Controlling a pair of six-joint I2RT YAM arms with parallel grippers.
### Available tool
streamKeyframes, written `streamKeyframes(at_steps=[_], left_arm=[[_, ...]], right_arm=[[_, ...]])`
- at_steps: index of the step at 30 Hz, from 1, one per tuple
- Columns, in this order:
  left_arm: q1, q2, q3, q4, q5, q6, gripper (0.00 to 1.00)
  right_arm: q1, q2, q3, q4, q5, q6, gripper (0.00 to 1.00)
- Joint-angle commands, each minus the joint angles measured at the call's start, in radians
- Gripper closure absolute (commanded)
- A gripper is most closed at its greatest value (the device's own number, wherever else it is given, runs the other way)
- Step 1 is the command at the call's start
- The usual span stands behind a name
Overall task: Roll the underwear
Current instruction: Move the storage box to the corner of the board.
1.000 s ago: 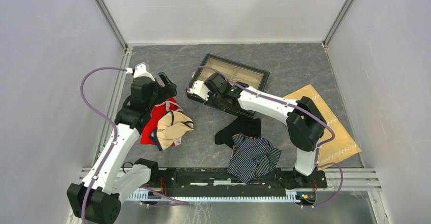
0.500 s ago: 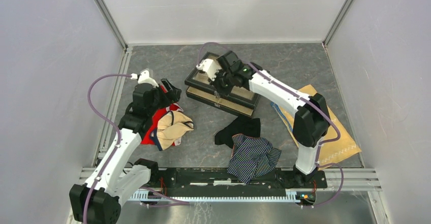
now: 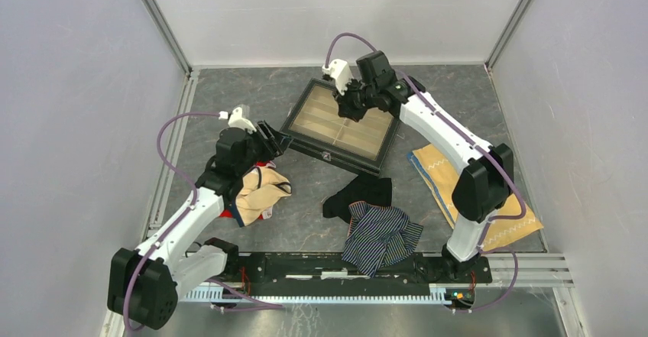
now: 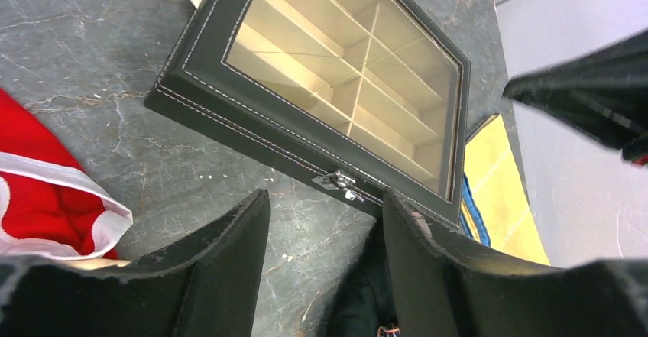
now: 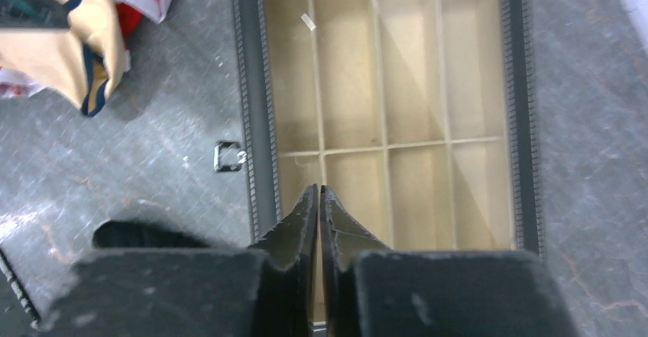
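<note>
The navy striped underwear [image 3: 380, 234] lies crumpled on the table near the front edge. The black underwear [image 3: 361, 193] lies just behind it, touching it, and shows as dark cloth low in the left wrist view [image 4: 367, 306]. My left gripper [image 3: 277, 140] [image 4: 325, 203] is open and empty. It hangs over bare table between a red and beige pile and a black box. My right gripper [image 3: 350, 111] [image 5: 319, 192] is shut, with nothing visible between the fingers. It is over the middle of the box, well away from both underwear.
A black stitched box [image 3: 302, 108] [image 4: 229, 100] [image 5: 248, 85] with a window top, tan compartments and a front clasp [image 4: 340, 180] lies mid-table. Red and beige garments [image 3: 256, 188] [image 5: 69, 46] lie left. A tan zigzag-stitched cloth [image 3: 489, 199] lies right. Walls enclose the table.
My right gripper has swung from the box's front left to above its middle. The box top looked raised half a second ago and lies flat now. My left gripper moved right toward the box.
</note>
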Motion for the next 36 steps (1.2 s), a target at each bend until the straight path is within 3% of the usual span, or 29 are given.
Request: streamKeyframes(at_steps=[1,4,12,26,36], left_arm=[[-0.006,-0.037,0.012,0.019,-0.096,-0.043,0.33],[-0.006,-0.082,0.013,-0.077,-0.208,-0.059,0.29],[-0.006,-0.138,0.001,-0.181,-0.325,-0.094,0.27],[-0.005,-0.151,0.003,-0.201,-0.332,-0.087,0.26],[-0.006,-0.147,0.004,-0.203,-0.337,-0.08,0.26]], right_arm=[[0.032,-0.076,-0.116,0.04,-0.068,-0.026,0.82],[0.087,-0.093,-0.171,0.059,-0.021,-0.043,0.66],[0.247,-0.009,-0.151,0.055,0.145,-0.045,0.49],[0.305,0.097,-0.133,0.058,0.263,-0.048,0.48],[0.308,0.129,-0.153,0.069,0.335,-0.046,0.56]])
